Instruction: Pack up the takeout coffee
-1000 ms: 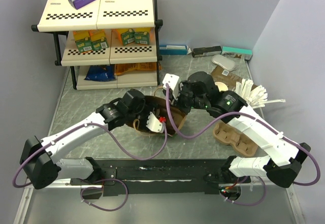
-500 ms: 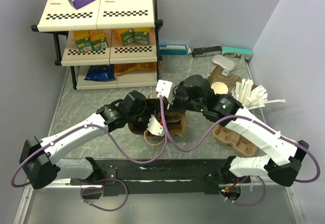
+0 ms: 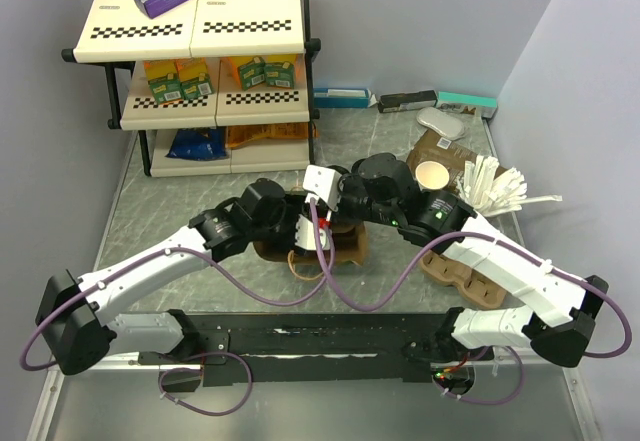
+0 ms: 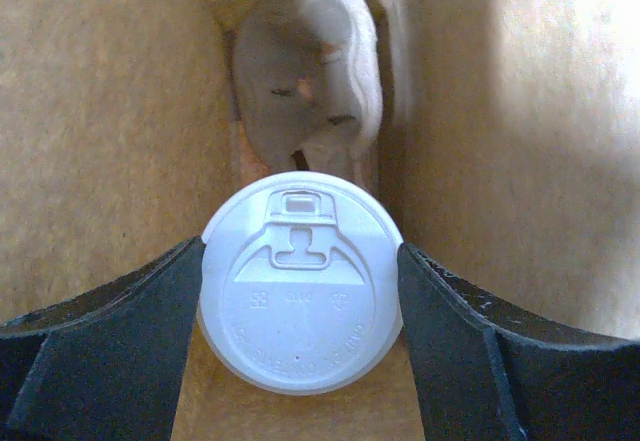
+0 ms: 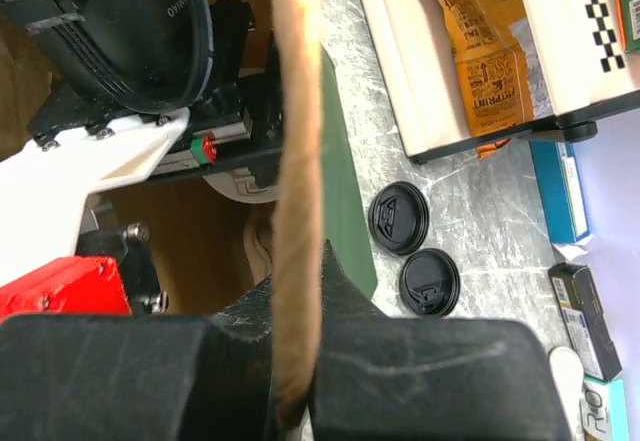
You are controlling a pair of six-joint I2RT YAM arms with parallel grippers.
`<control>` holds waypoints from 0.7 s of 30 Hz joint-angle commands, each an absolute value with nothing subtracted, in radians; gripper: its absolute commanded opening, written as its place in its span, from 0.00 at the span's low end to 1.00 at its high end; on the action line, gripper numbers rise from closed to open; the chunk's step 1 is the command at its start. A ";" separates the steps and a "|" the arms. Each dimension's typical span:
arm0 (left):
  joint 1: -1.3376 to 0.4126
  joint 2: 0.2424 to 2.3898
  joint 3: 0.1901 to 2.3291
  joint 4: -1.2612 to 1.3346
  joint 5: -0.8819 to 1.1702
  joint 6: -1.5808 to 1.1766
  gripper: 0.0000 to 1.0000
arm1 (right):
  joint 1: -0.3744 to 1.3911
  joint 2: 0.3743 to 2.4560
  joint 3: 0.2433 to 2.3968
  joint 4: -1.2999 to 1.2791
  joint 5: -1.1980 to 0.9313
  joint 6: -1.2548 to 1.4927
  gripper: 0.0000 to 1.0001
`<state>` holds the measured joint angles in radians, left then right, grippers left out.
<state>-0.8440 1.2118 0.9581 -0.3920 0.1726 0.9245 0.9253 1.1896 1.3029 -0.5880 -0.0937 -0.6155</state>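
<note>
A takeout coffee cup [image 4: 300, 316] with a white sip lid sits between the fingers of my left gripper [image 4: 300, 291], which is shut on it. Cup and gripper are inside a brown paper bag [image 4: 100, 111]. Beyond the lid, at the bag's bottom, lies a pale moulded shape [image 4: 320, 71]. My right gripper [image 5: 297, 311] is shut on the bag's twisted paper handle. In the top view both grippers meet at the bag [image 3: 345, 249], with the left gripper [image 3: 300, 233] reaching into it, and the held cup is hidden. Another white cup [image 3: 431, 174] stands open at the right.
Two black lids [image 5: 399, 217] [image 5: 428, 286] lie on the table beside the bag. A brown pulp cup tray [image 3: 462, 269] sits under the right arm, with white sticks [image 3: 497, 186] behind it. A shelf unit [image 3: 200, 71] fills the back left, and boxes [image 3: 405, 101] line the back wall.
My left gripper has stayed almost in place in the bag with the cup. The right gripper has pulled the bag's handle left and toward the back. The bag now stands more upright.
</note>
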 commanded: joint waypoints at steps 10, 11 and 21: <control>-0.845 1.160 0.940 -0.227 0.109 0.807 0.01 | 0.937 1.146 1.305 -0.522 -0.095 -0.621 0.00; -0.845 1.160 0.940 -0.226 0.104 0.805 0.01 | 0.936 1.144 1.302 -0.522 -0.094 -0.620 0.00; -0.845 1.183 1.009 -0.256 0.097 0.688 0.01 | 0.936 1.144 1.290 -0.523 -0.098 -0.618 0.00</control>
